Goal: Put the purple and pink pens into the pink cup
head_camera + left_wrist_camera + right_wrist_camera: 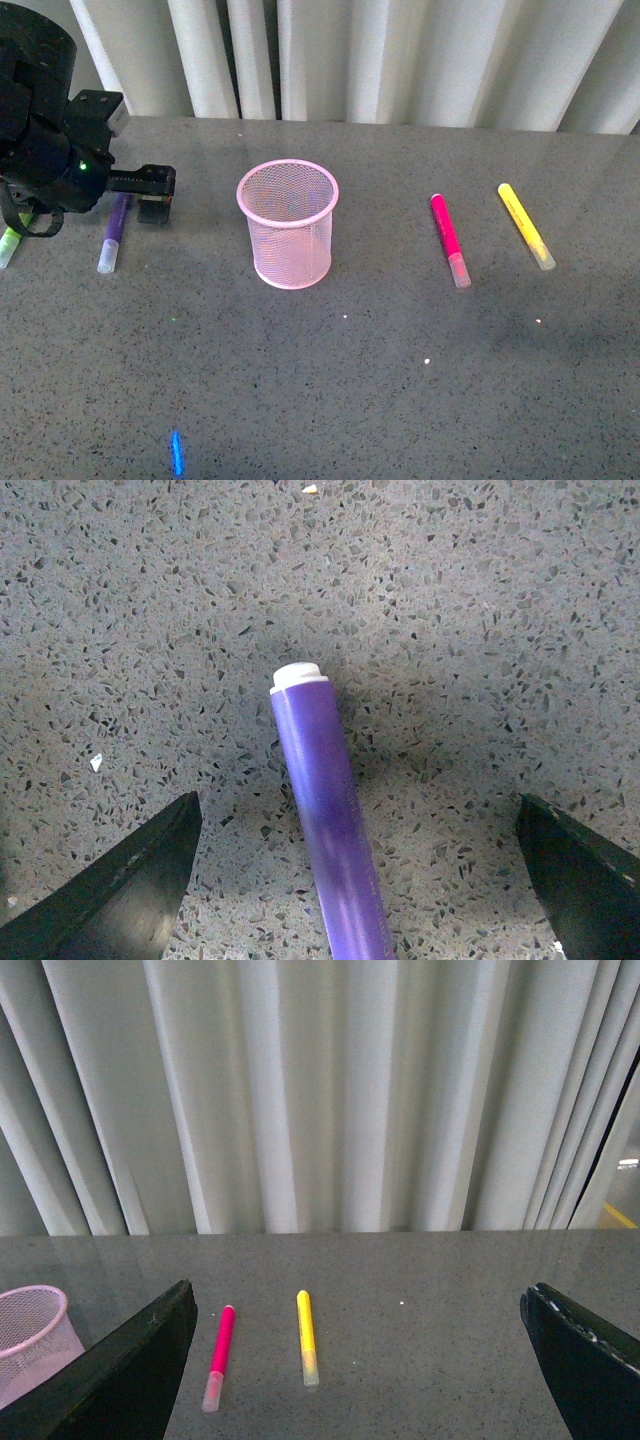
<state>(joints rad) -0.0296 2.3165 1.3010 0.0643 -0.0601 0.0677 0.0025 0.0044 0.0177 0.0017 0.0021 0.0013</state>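
While left tool [358, 798] straddles purple pen [330, 820] | jaws wide apart

The pink cup [288, 225] is pale pink wire mesh. The purple pen [112, 240] is deep violet with a white end; the pink pen [446, 235] is magenta, its cap clear. The table [400, 380] is grey, speckled dark and white.

The cup [290, 250] stands between left pen [113, 232] and right pen [449, 241].
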